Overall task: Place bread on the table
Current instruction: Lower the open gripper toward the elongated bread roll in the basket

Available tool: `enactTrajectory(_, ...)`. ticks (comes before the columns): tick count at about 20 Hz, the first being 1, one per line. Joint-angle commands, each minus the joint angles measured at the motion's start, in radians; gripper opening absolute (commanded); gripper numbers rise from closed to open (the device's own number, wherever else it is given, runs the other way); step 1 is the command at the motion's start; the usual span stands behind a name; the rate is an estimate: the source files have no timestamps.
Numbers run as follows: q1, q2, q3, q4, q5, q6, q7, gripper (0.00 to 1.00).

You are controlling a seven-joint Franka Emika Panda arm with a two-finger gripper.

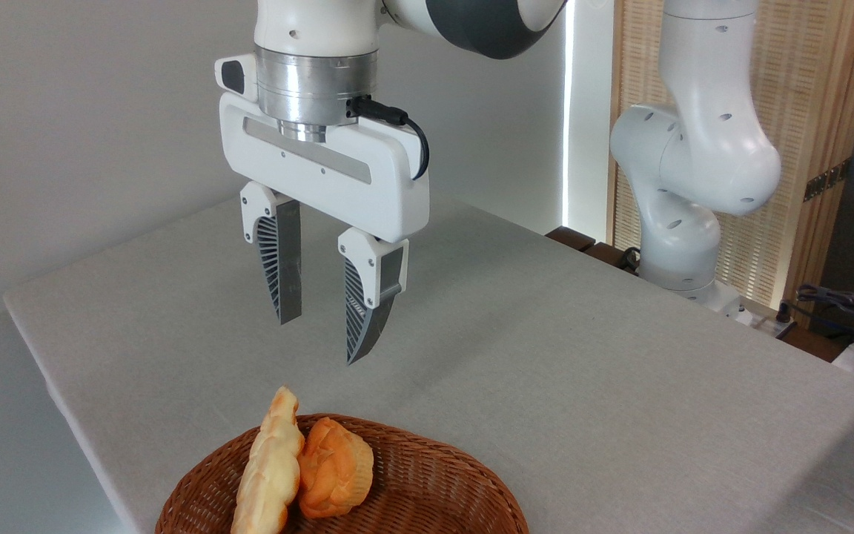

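Hanging above the table [545, 356], the gripper [319, 337] points its ribbed grey fingers [282, 271] downward with a clear gap between them, moderately wide, nothing held. It sits up and slightly back from the wicker basket [427, 482] at the near edge, not touching it. The bread [271, 467], a pale braided loaf, lies in the basket's left side, one tapered end sticking up over the rim, its lower end cut off by the frame. It touches the darker orange bun [334, 467] just to its right. A black cable [405, 137] loops from the wrist flange. A second white arm [675, 237] stands at the table's far right edge.
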Motion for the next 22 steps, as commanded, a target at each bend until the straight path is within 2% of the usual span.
enactTrajectory(1,-0.001,0.011,0.006,0.011,-0.020,0.038,0.016,1.00)
enactTrajectory(6,-0.001,0.017,0.006,0.003,-0.020,0.058,0.013,1.00)
enactTrajectory(11,0.001,0.056,0.009,0.002,-0.025,0.130,-0.015,1.00)
enactTrajectory(17,0.002,0.108,0.015,0.003,-0.032,0.219,-0.015,1.00)
enactTrajectory(22,0.001,0.185,0.015,0.012,-0.034,0.273,-0.015,1.00)
